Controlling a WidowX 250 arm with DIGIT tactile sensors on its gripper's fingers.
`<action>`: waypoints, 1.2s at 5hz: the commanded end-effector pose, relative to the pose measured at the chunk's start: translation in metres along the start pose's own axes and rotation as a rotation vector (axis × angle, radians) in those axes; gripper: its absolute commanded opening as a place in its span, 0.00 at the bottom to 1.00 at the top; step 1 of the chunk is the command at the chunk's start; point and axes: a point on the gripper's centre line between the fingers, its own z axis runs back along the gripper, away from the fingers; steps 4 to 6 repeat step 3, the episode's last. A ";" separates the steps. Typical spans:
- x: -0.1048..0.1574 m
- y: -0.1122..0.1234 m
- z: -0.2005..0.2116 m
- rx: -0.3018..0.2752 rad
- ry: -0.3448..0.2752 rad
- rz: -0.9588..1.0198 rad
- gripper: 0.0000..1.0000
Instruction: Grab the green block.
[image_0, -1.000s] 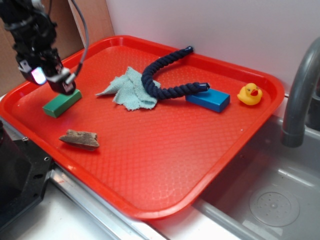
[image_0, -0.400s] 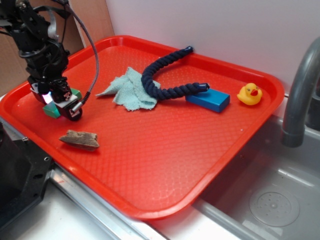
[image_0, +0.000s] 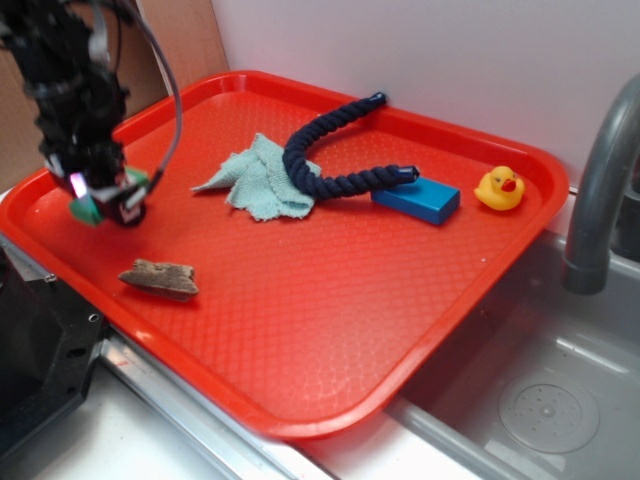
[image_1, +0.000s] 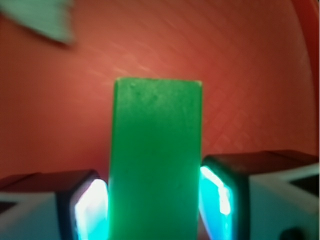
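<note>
The green block (image_1: 156, 150) fills the middle of the wrist view, standing lengthwise between my two fingers. My gripper (image_1: 156, 202) is shut on it, and both glowing pads (image_1: 218, 195) press against its long sides. In the exterior view the gripper (image_0: 103, 195) hangs at the left end of the red tray (image_0: 330, 300). Only the ends of the green block (image_0: 84, 209) stick out from under the fingers there. The block looks slightly raised off the tray floor.
A brown wood chunk (image_0: 160, 278) lies just in front of the gripper. A teal cloth (image_0: 262, 180), a navy rope (image_0: 330, 150), a blue block (image_0: 416, 198) and a yellow duck (image_0: 499, 187) sit further right. A grey faucet (image_0: 600, 190) and sink lie beyond the tray.
The gripper came down over the green block and shut on it. It has since shifted slightly left and up with the block in its grip.
</note>
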 end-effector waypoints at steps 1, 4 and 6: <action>0.017 -0.033 0.109 -0.053 -0.126 -0.029 0.00; 0.036 -0.082 0.171 -0.102 -0.133 -0.015 0.00; 0.036 -0.082 0.171 -0.102 -0.133 -0.015 0.00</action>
